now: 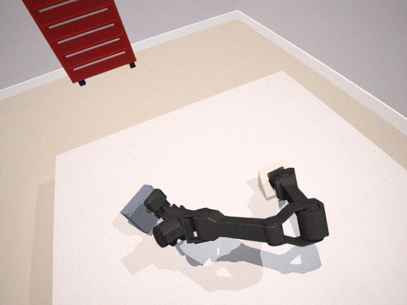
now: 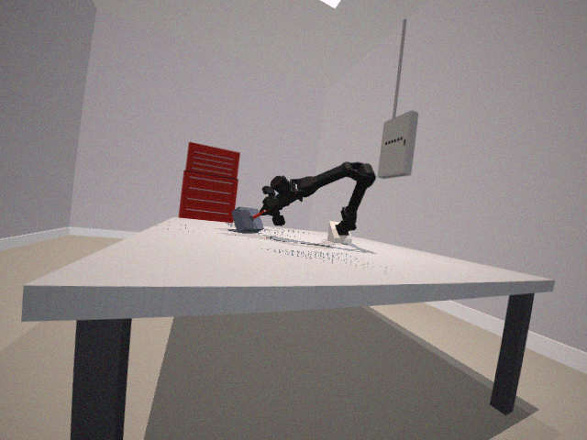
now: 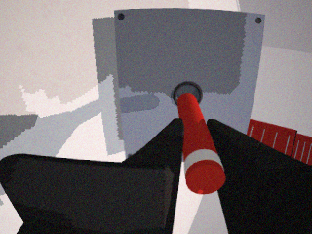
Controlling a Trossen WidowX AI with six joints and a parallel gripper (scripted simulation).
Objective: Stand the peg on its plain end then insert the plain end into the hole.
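The red peg [image 3: 197, 128] [image 2: 259, 214] is held in my gripper [image 3: 194, 127] [image 2: 264, 211], which is shut on it between the fingertips. Its white band and banded end point back toward the wrist camera; its plain end points at the sloped panel. The grey-blue sloped panel [image 3: 180, 49] [image 1: 140, 219] [image 2: 242, 219] stands in front of the gripper. In the wrist view the plain end overlaps the lower part of the dark-rimmed hole [image 3: 189, 88]; whether the tip is inside or just at the mouth cannot be told. In the top view the arm mostly hides the peg and hole.
The arm's cream base block [image 1: 264, 187] [image 2: 333, 231] stands on the white table [image 1: 164, 150] [image 2: 189, 265], behind the gripper. A red drawer cabinet [image 1: 88, 39] [image 2: 210, 193] stands beyond the table. A grey box [image 2: 397, 147] hangs on the wall.
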